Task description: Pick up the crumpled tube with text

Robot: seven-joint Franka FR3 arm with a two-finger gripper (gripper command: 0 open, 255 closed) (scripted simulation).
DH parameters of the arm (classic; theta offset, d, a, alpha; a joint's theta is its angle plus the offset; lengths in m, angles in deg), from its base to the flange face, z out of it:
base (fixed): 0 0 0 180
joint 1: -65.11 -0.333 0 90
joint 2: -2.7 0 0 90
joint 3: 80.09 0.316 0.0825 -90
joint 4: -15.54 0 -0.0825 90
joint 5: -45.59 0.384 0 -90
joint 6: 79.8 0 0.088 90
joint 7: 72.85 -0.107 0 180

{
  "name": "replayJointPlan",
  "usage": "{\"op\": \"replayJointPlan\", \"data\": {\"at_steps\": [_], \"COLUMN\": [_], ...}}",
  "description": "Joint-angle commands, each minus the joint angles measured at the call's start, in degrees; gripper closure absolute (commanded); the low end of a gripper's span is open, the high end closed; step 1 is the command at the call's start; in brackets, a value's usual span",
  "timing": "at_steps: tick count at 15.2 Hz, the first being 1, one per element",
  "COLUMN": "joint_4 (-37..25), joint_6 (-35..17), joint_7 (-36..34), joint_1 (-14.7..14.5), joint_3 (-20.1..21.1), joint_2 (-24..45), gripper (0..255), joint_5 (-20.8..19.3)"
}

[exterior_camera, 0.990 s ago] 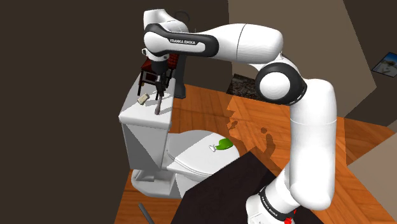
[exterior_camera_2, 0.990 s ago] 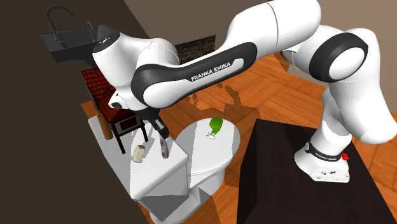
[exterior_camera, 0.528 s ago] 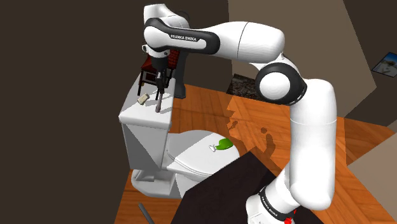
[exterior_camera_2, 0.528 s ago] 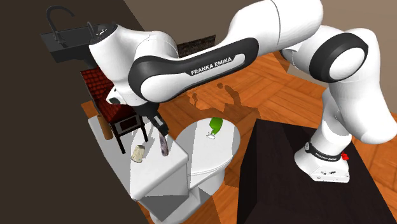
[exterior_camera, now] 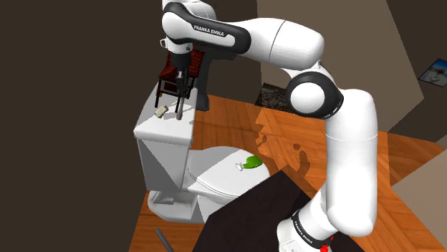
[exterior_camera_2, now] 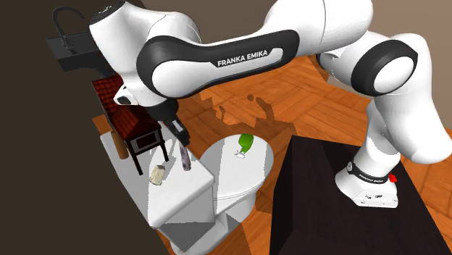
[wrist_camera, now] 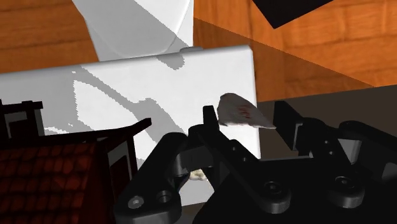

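The crumpled tube [exterior_camera: 177, 109] is a slim greyish-purple piece hanging upright from my gripper [exterior_camera: 179, 101], just above the white toilet tank lid [exterior_camera: 152, 129]. In the second exterior view the tube [exterior_camera_2: 186, 159] dangles below the gripper [exterior_camera_2: 181, 145], its lower end near the lid [exterior_camera_2: 181, 199]. In the wrist view the tube [wrist_camera: 239, 111] looks pale with red text, and the gripper [wrist_camera: 249, 118] is shut on it between the two black fingers.
A small crumpled whitish object [exterior_camera: 161, 112] lies on the tank lid beside the tube. A green item [exterior_camera: 251, 163] rests on the toilet seat cover. A dark stool with a red top [exterior_camera_2: 122, 116] stands on the tank lid, and a black sink [exterior_camera_2: 72, 45] beyond it.
The arm has risen, lifting the tube off the tank lid. The whitish object and the green item have stayed put.
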State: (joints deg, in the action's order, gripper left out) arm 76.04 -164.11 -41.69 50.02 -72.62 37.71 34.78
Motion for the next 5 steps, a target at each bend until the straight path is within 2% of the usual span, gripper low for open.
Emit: {"op": "replayJointPlan", "data": {"at_steps": [1,5], "joint_4": [-2.12,-4.86], "joint_6": [1.84,3.91], "joint_7": [0.35,0.62], "joint_1": [-0.07,-0.29], "joint_3": [-0.06,-0.11], "joint_2": [0.27,0.91], "gripper": [255,255], "joint_5": [-0.03,-0.1]}}
